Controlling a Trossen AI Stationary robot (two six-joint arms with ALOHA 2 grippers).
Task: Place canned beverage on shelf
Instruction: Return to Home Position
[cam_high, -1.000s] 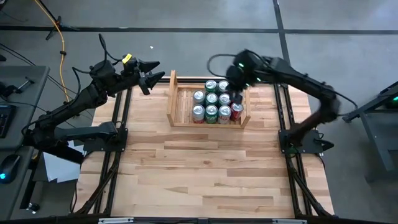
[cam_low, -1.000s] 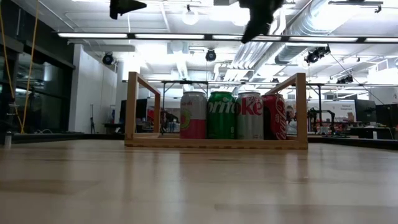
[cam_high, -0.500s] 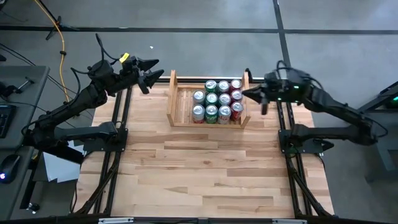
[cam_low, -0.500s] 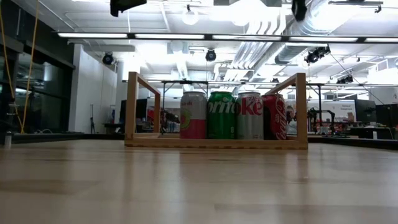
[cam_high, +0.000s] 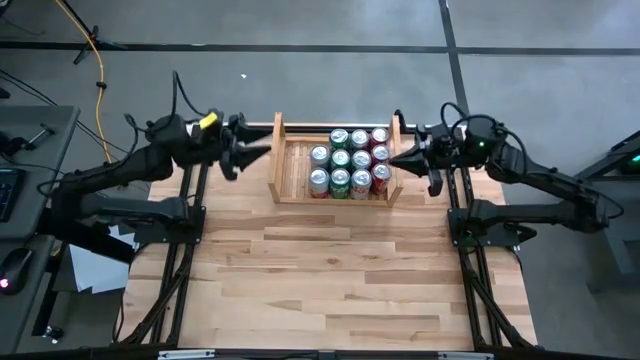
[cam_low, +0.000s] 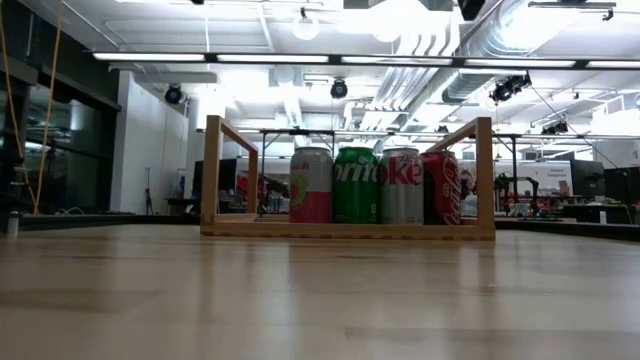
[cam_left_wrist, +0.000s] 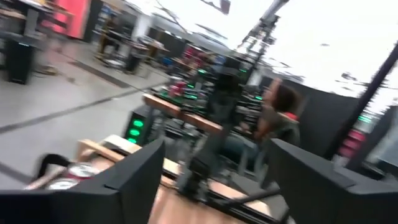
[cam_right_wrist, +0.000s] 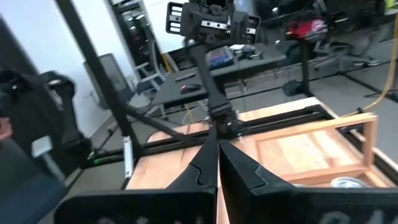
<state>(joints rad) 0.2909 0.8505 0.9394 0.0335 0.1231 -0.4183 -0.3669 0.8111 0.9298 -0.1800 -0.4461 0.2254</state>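
Note:
The shelf (cam_high: 335, 160), a low pale wooden rack, stands at the table's far middle. Several cans (cam_high: 350, 160) stand upright on its slatted base, filling its right part. From the low view, a pink, a green, a silver and a red can (cam_low: 440, 187) form the front row. My left gripper (cam_high: 255, 152) hovers open left of the shelf, above the table's left rail, pointing at the shelf. My right gripper (cam_high: 395, 158) hovers shut just right of the shelf's right side board, pointing level at it. Neither holds anything.
The shelf's left part (cam_high: 295, 160) holds no cans. Bare wooden tabletop (cam_high: 330, 270) stretches from the shelf to the near edge. Dark frame rails (cam_high: 190, 230) run along both sides of the table. A person (cam_left_wrist: 280, 106) sits in the room beyond the right arm.
My right gripper has drawn back from over the cans toward the table's right edge and tipped from pointing down to level, staying shut. My left gripper has shifted a little toward the near edge, staying left of the shelf.

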